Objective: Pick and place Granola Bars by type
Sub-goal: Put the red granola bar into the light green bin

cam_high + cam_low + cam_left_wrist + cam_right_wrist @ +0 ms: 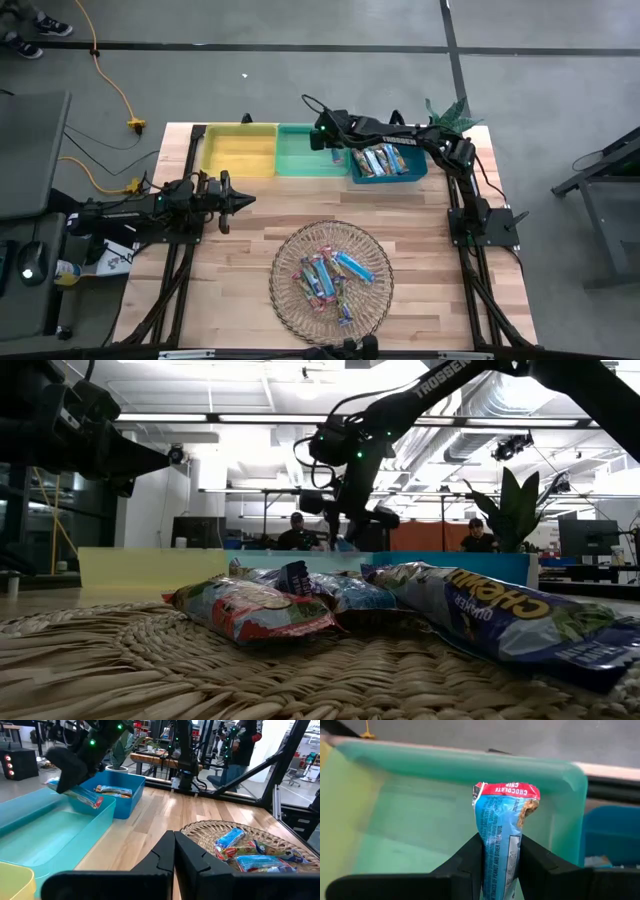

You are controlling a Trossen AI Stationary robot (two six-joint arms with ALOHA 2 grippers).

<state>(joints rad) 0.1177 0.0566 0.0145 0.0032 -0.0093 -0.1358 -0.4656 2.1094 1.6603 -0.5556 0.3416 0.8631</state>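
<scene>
- At the left edge of the wooden table (250, 230), the left gripper (243, 200) waits with its fingers pressed together and nothing between them, pointing toward the middle of the table, well apart from any bar.
- Along the far edge stand three bins side by side: a yellow bin (240, 150), a green bin (305, 160) and a blue bin (385, 165). The yellow one looks bare from above; the blue one already holds several granola bars (383, 158).
- Over the green bin, near its wall shared with the blue bin, the right gripper (501, 851) hangs with its fingers clamped on a light blue chocolate chip bar (502, 830), red band at the lower end. The bar lies aslant between the fingers, clear of the bin floor.
- On the near side of the table sits the round wicker basket (285, 290), with a heap of mixed bars (328, 278) not yet sorted, light blue and pink-red among them.
- My reading is that the step in hand is the placing of this one bar, carried to its bin but not yet released.
- Next, I judge, the right arm needs to settle which bin suits this type, lower a little so the bar does not bounce, then spread its fingers. Being so close to the shared wall, the bar could tip into the wrong side.
</scene>
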